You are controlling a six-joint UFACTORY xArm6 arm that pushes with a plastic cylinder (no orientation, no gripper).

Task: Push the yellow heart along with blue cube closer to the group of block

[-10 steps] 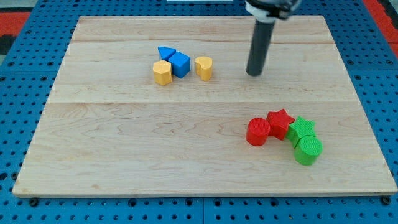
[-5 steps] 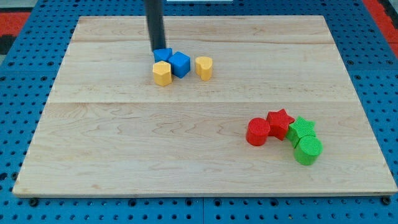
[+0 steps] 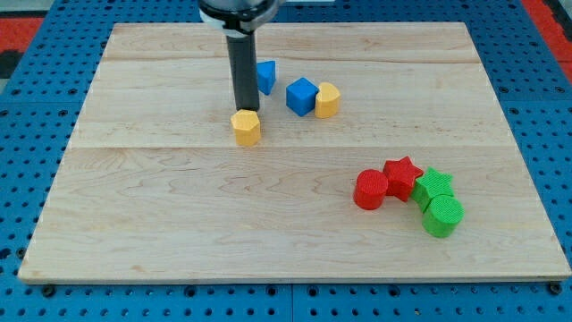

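Note:
The yellow heart (image 3: 328, 99) sits right of the board's centre top, touching the blue cube (image 3: 302, 96) on its left. My tip (image 3: 243, 109) is down on the board just above a yellow hexagonal block (image 3: 247, 128), left of the blue cube. A blue triangular block (image 3: 265, 76) lies just right of the rod, partly hidden by it. The group sits at the lower right: a red cylinder (image 3: 370, 190), a red star (image 3: 403, 176), a green star (image 3: 434, 187) and a green cylinder (image 3: 441, 216).
The wooden board (image 3: 179, 224) lies on a blue pegboard surface (image 3: 27, 134). The arm's dark end shows at the view's top above the rod.
The rod swept from the right to the left cluster, then down and right. The blue cube and yellow heart slid right, the blue triangle moved up right, the yellow hexagon moved down.

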